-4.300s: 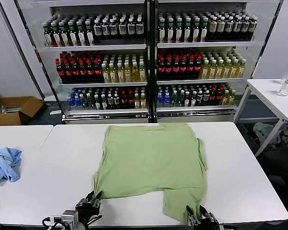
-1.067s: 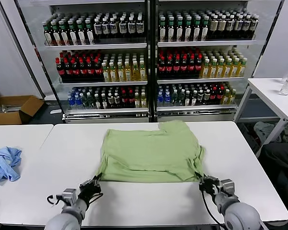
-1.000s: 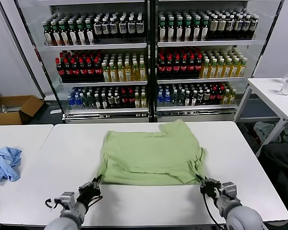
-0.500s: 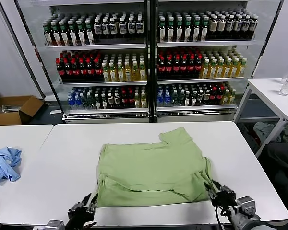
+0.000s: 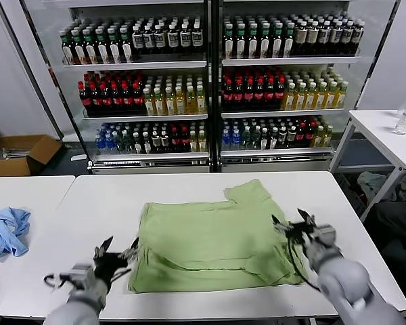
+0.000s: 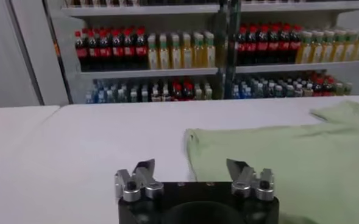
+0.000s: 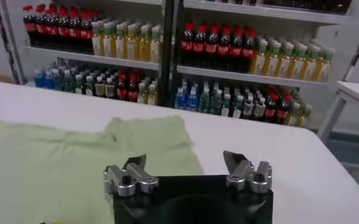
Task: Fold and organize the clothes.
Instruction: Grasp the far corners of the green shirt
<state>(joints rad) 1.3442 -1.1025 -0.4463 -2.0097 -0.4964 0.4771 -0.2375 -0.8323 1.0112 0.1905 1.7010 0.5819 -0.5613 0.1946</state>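
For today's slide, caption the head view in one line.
Folded green T-shirt on white table, both grippers' jaws open beside it.

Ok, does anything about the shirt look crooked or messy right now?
Yes. The green T-shirt is folded unevenly: one sleeve sticks out past the far edge, and the near edge is rumpled. Both grippers, left and right, are open, off it.

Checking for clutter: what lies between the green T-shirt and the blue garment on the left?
In the head view, only bare white tabletop and the gap between the two tables separate the green T-shirt from the blue garment.
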